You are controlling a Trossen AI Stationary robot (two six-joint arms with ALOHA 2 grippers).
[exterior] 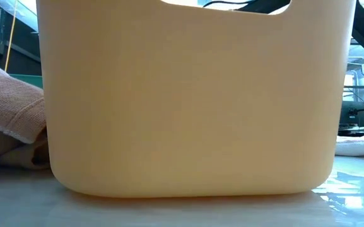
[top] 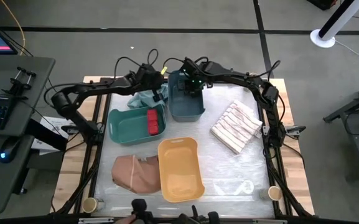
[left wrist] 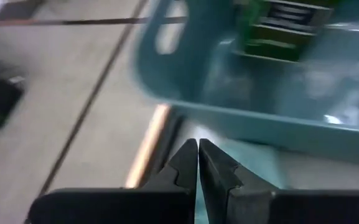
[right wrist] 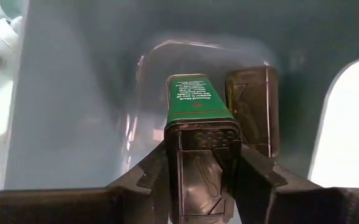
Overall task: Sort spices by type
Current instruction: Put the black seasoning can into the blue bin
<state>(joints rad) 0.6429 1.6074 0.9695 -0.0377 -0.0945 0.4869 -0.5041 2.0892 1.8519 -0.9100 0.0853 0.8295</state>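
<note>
A dark grey boxy spice tin (right wrist: 199,149) with a green label sits clamped in the right gripper (right wrist: 201,168) inside the blue bin (right wrist: 73,93), another dark tin (right wrist: 252,106) just beside it, while the left gripper (left wrist: 198,163) is pinched empty near that bin's wall.

Both arms reach to the table's far side, left gripper (left wrist: 198,163) jaws closed, right gripper (right wrist: 201,165) jaws clamped.

Boxy spices (top: 153,121) in left bin (top: 120,127); perhaps two tins (right wrist: 254,106) in far bin (top: 185,111)
</note>
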